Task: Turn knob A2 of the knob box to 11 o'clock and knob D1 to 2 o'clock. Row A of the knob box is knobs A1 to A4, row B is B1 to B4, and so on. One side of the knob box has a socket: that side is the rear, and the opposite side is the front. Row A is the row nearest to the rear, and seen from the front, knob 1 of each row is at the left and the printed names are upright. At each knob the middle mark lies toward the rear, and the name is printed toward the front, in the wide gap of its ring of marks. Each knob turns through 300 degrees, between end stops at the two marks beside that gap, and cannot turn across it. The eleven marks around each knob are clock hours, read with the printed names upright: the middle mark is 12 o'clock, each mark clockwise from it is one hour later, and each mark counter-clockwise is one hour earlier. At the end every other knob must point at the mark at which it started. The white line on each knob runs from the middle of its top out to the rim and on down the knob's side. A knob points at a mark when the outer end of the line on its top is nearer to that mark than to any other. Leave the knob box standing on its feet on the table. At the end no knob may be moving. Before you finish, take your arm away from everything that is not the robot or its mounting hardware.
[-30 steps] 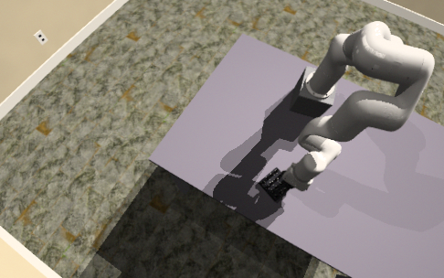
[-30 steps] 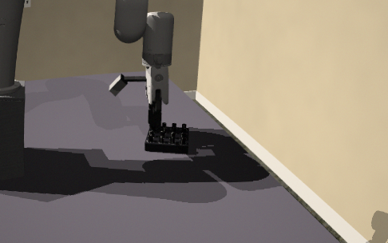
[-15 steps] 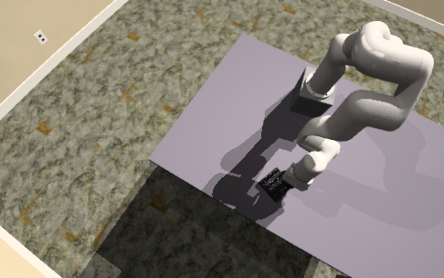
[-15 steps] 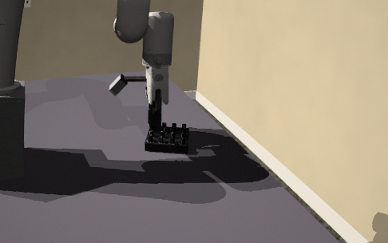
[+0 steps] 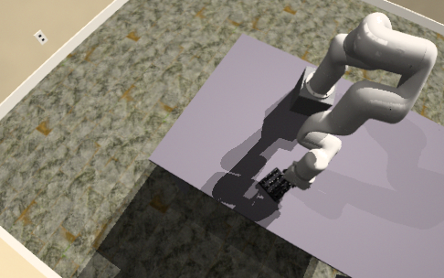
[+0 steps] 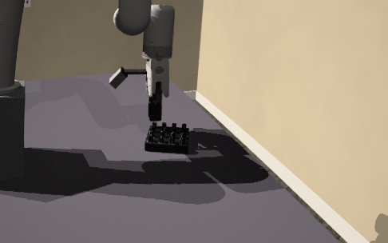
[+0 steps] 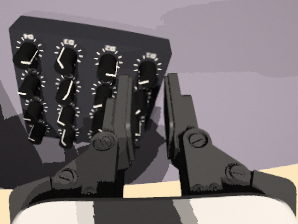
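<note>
The black knob box [image 5: 275, 184] [image 6: 168, 138] [image 7: 87, 36] stands on its feet on the lilac table [image 5: 237, 91] near the table's front edge. Its knobs are black with white lines. In the wrist view they show as a grid, with the right-hand column partly hidden behind my left finger. My gripper [image 6: 155, 117] [image 7: 149, 92] points straight down and hangs a little above the box's corner. Its fingers stand a narrow gap apart with nothing between them, and they touch no knob. The printed knob names are too small to read.
The arm's dark base block [image 5: 311, 98] [image 6: 9, 132] stands on the table behind the box. The table edge [image 5: 206, 189] runs close to the box. A beige wall [image 6: 299, 80] stands to one side beyond the table.
</note>
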`<state>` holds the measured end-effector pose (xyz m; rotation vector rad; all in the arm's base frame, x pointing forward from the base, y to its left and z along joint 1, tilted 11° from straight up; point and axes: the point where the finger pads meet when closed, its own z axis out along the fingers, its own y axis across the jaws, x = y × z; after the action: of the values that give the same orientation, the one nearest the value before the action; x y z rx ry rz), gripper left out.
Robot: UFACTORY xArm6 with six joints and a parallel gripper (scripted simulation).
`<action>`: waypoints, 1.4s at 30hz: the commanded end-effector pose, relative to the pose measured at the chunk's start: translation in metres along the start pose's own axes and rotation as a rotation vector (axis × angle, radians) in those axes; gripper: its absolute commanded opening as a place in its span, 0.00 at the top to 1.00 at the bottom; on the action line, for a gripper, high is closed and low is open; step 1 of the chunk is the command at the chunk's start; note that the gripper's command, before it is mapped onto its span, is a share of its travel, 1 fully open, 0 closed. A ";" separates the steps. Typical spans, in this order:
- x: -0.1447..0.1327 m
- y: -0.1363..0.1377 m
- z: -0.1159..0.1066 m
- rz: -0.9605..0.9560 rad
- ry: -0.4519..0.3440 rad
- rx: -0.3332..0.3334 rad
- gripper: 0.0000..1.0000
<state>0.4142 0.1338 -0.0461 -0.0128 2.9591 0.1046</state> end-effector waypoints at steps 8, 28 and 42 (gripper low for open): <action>-0.001 0.001 -0.017 0.000 -0.002 0.011 0.81; -0.001 0.001 -0.031 0.000 -0.002 0.011 0.00; -0.001 0.002 -0.106 0.000 -0.002 0.011 0.00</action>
<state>0.4010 0.1296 0.0272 -0.0111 2.9606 0.0877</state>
